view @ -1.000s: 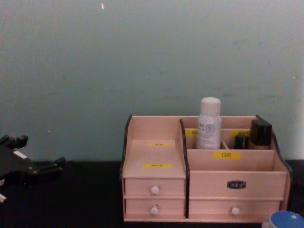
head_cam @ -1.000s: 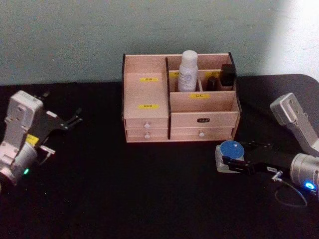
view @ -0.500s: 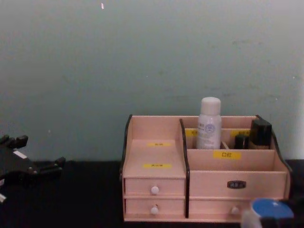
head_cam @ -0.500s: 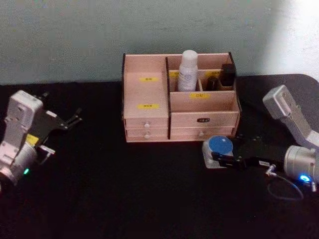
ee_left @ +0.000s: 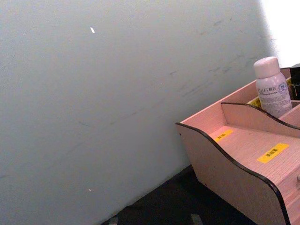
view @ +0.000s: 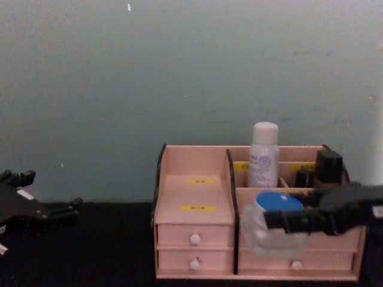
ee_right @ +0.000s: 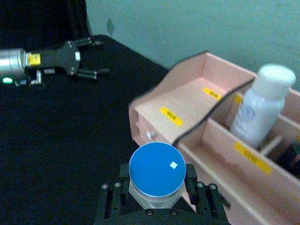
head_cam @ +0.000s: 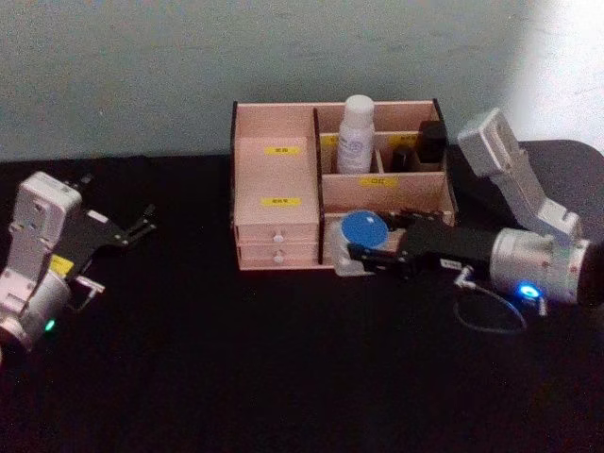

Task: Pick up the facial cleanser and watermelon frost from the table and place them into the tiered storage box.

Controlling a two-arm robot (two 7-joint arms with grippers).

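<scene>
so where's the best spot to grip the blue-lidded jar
Take the blue-lidded jar by its clear body under the lid, level from the side, as the right claw has it: it stands upright, its round wall offers two opposite faces, and the wide flat lid likely leaves little to pinch from above.

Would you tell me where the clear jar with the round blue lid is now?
Head view, right of centre: the jar is clamped in the right gripper, raised in front of the pale pink wooden organiser's right half.
</scene>
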